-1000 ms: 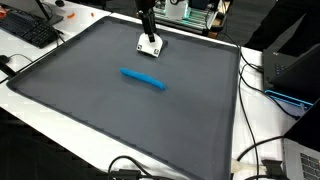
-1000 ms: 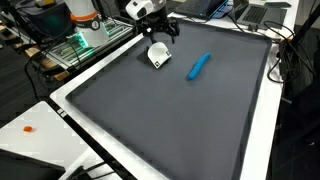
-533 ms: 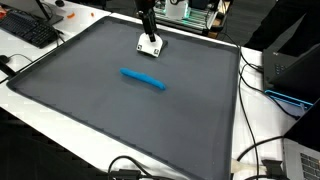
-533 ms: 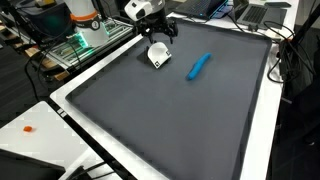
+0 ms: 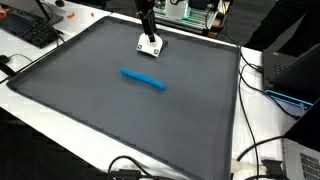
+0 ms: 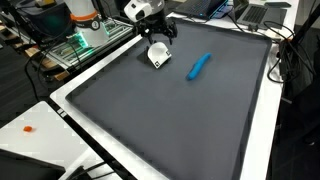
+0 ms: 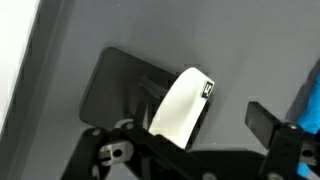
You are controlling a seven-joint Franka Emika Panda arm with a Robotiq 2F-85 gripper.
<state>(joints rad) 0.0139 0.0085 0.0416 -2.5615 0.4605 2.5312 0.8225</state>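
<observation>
A small white block (image 7: 178,108) with a black label lies on the dark grey mat (image 5: 150,120) near its far edge. My gripper (image 5: 148,30) hangs just above the white block (image 5: 150,44), open, holding nothing. In the wrist view one dark finger (image 7: 266,122) stands to the right of the block, apart from it; the other finger shows at the lower left, beside the block. A blue elongated object (image 5: 143,78) lies flat near the mat's middle, away from the gripper. In the other exterior view the gripper (image 6: 160,34) is over the block (image 6: 158,55), with the blue object (image 6: 199,66) beside it.
The mat sits on a white table (image 6: 60,150). A black keyboard (image 5: 28,30) lies past one side of the mat. Cables (image 5: 255,150) and a dark box (image 5: 295,65) sit on the opposite side. A small orange piece (image 6: 30,128) is on the white table.
</observation>
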